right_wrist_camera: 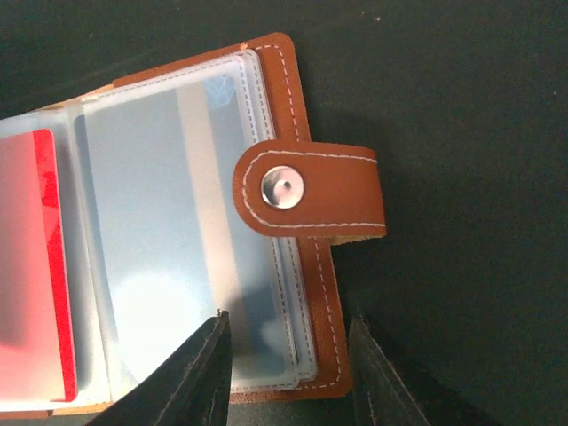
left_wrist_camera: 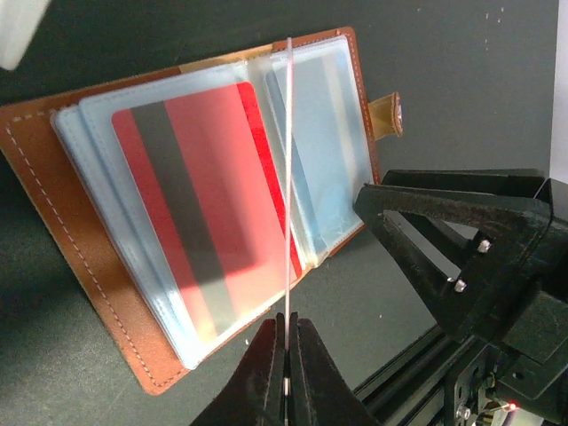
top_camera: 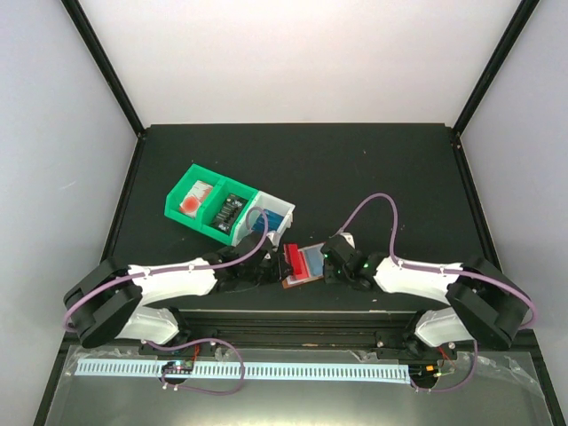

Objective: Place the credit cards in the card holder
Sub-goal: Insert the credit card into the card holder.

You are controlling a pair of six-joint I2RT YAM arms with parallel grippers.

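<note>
The brown card holder (top_camera: 302, 264) lies open near the table's front edge. A red credit card (left_wrist_camera: 200, 204) with a dark stripe sits in a clear pocket on its left half (left_wrist_camera: 53, 177). A pale blue card (right_wrist_camera: 177, 248) shows through a pocket on the right half. My left gripper (left_wrist_camera: 288, 324) is shut on a thin sheet (left_wrist_camera: 288, 177) standing on edge at the fold; it looks like a credit card. My right gripper (right_wrist_camera: 293, 382) is open, its jaws either side of the holder's near right corner (right_wrist_camera: 324, 355), below the snap tab (right_wrist_camera: 311, 191).
A green bin (top_camera: 180, 196) and a white bin (top_camera: 280, 206) stand behind and left of the holder. They hold a white card with a red dot (top_camera: 195, 202), a black card (top_camera: 232, 209) and something blue (top_camera: 259, 222). The right arm's black fingers (left_wrist_camera: 426, 231) are close by.
</note>
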